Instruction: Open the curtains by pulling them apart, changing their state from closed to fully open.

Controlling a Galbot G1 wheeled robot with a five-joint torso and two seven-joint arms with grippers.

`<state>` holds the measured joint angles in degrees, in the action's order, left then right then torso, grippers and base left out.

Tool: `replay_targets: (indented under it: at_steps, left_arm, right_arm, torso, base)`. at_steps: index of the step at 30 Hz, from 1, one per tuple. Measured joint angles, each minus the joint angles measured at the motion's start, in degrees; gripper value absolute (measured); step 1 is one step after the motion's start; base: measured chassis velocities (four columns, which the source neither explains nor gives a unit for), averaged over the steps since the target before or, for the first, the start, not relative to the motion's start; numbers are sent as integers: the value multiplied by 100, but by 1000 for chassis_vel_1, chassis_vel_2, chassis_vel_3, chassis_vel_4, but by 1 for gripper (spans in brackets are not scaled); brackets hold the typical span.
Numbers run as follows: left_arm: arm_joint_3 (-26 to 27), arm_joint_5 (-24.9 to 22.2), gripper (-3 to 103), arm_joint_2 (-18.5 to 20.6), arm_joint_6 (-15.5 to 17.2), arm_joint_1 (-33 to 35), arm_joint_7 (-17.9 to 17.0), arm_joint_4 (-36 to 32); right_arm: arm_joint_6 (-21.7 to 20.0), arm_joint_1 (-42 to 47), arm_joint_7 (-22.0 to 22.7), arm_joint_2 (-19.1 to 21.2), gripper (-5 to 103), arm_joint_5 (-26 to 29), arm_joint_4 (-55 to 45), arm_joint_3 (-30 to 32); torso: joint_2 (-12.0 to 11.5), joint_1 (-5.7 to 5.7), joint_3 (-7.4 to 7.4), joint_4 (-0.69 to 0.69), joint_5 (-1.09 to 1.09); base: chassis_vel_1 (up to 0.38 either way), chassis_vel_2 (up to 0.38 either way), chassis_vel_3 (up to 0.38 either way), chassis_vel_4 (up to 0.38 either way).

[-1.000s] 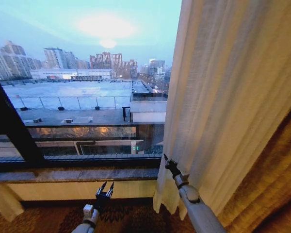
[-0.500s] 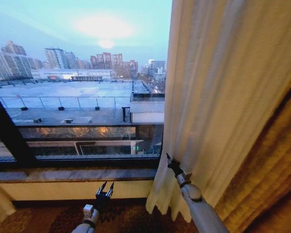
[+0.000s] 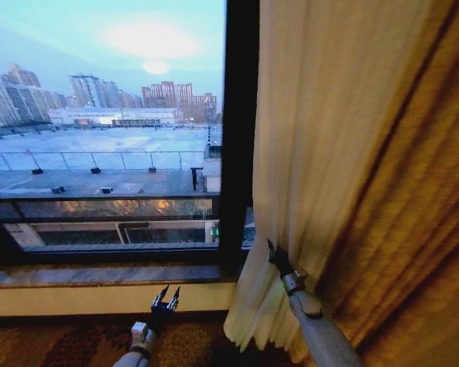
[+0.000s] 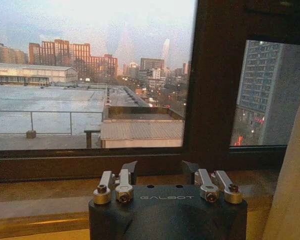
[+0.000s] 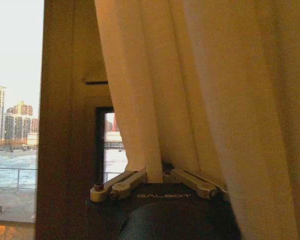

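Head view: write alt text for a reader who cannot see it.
The right gripper is buried in the edge of the sheer curtain, which is gathered at the right against a golden drape. The window shows a rooftop and city skyline. The left gripper hangs open and empty below the sill.

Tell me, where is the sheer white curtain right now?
In the head view the sheer curtain hangs on the right, beside the dark window post, its edge pinched by the right gripper.
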<state>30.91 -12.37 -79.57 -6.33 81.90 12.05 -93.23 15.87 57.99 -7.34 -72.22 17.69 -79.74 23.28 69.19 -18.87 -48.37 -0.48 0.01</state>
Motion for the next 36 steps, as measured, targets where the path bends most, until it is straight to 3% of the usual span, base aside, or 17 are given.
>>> replay_targets:
  at_steps: [13,26,36]
  left_arm:
    - [9,0,50,4,0,0,-3,1]
    - [4,0,50,2,0,0,-3,1]
    - [2,0,50,2,0,-1,-3,0]
  right_arm:
    - [-80,109,348,43,0,-379,-154,-59]
    - [-587,-503,1602,200,0,-433,679,539]
    - [-673,-333,1870,269,0,-522,370,607]
  torso:
    - [0,-1,0,4,-2]
    - [-1,-2,0,2,-2]
    - [-2,-2,-1,2,-1]
  base:
    - [13,1,2,3]
    - [0,0,0,0]
    - [0,0,0,0]
